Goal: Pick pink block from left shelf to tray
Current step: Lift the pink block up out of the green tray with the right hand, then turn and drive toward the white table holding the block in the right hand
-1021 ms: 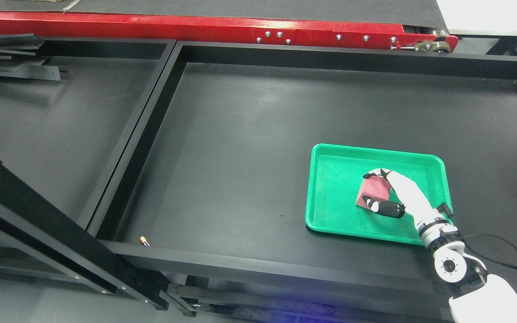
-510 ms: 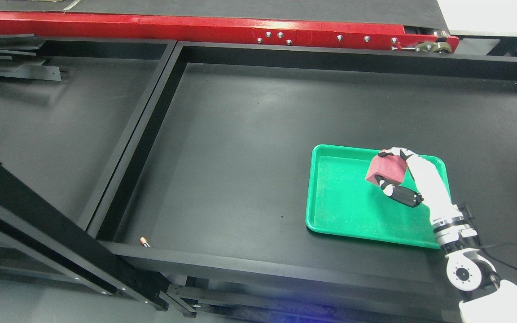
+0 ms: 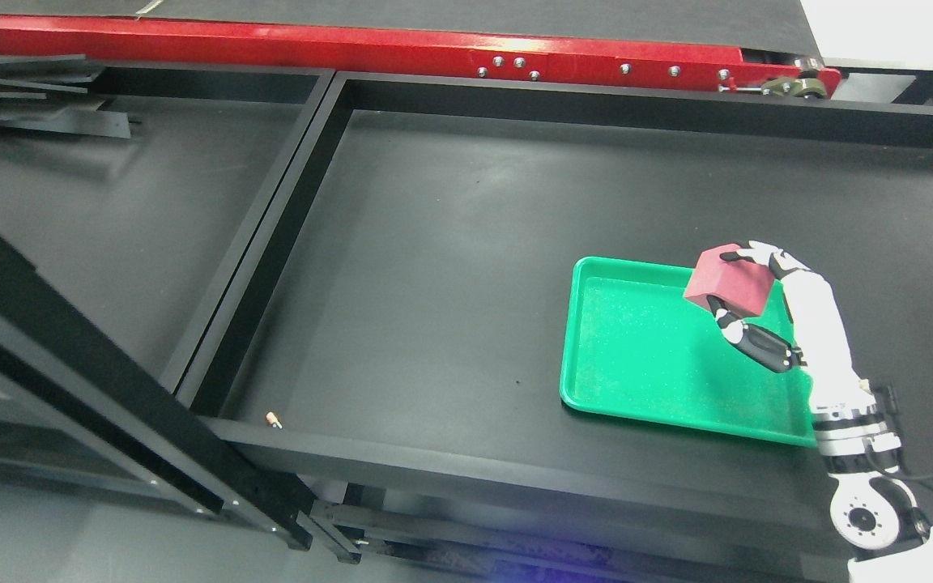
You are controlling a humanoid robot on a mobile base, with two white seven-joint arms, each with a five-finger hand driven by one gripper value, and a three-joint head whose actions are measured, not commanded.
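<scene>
head view, right hand [image 3: 746,300]: arm enters at the 5 o'clock corner; fingers closed around the pink block [image 3: 730,280], thumb below, fingertips over its top far edge.
block position: held clear above the green tray [image 3: 636,356], over the tray's 1 o'clock corner; not touching the tray floor.
left hand: not in frame.
block handling (judgement): looks like a light, rigid cube with matte faces, probably foam or wood; not fragile, low slip risk. Opposing flat faces are the best hold, which is roughly how it is pinched at present.
tray: shallow raised rim, floor bare; sits at 4 o'clock on the big black shelf bay [image 3: 466,243].
edges: the shelf frame's lip runs along the front, just beside the tray's near rim; a divider rail [image 3: 272,235] at 9 o'clock separates the left bay.
open room: wide bare surface from 9 to 12 o'clock of the tray; straight down is unobstructed.
clutter: small tan object [image 3: 273,419] by the front lip at 7 o'clock, well apart from the tray.
backdrop: red beam [image 3: 402,50] across 12 o'clock, out of reach path.
</scene>
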